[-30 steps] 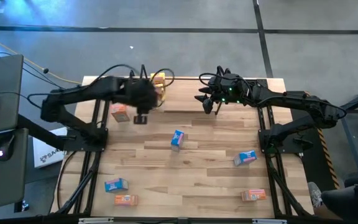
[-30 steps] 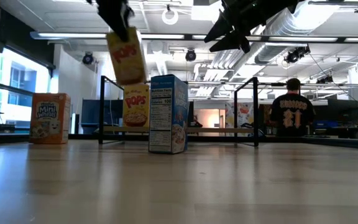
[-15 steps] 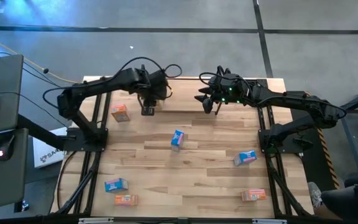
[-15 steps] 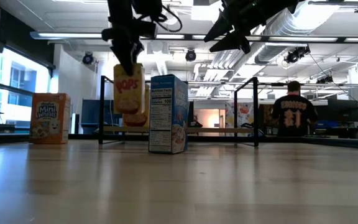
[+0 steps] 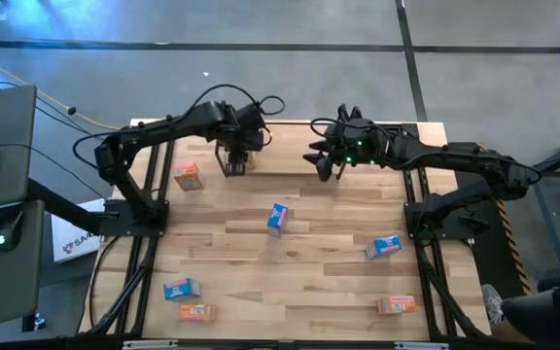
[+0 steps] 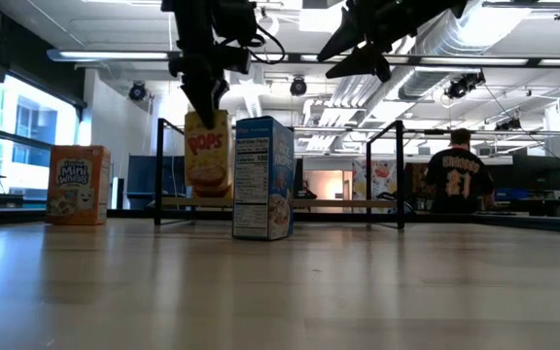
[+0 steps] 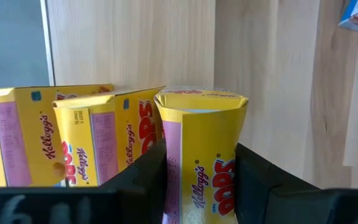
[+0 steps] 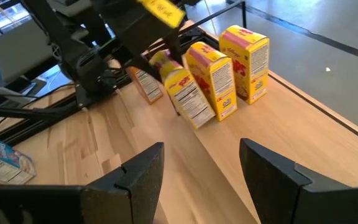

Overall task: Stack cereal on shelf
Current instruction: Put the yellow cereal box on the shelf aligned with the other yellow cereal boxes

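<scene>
1. Loose cereal boxes are scattered on the wooden table (image 5: 309, 292): an orange box (image 5: 188, 176) far left, a blue box (image 5: 278, 217) at centre, another blue box (image 5: 383, 246) to the right, and a blue (image 5: 181, 289) and an orange (image 5: 197, 312) pair near left, with one more orange box (image 5: 397, 305) near right.
2. In the low view the central blue box partly screens the shelf (image 6: 387, 165).
3. An open hall with ceiling ducts is seen beyond; a person (image 6: 453, 180) in a dark jersey faces away.
4. The left gripper (image 5: 233, 163) is held over the far edge, pinching a yellow box (image 7: 202, 155), tilted, just beside two yellow boxes (image 8: 229, 65) standing there.
5. The right gripper (image 5: 325, 161) hovers at far centre, fingers (image 8: 272, 171) spread, nothing between.
</scene>
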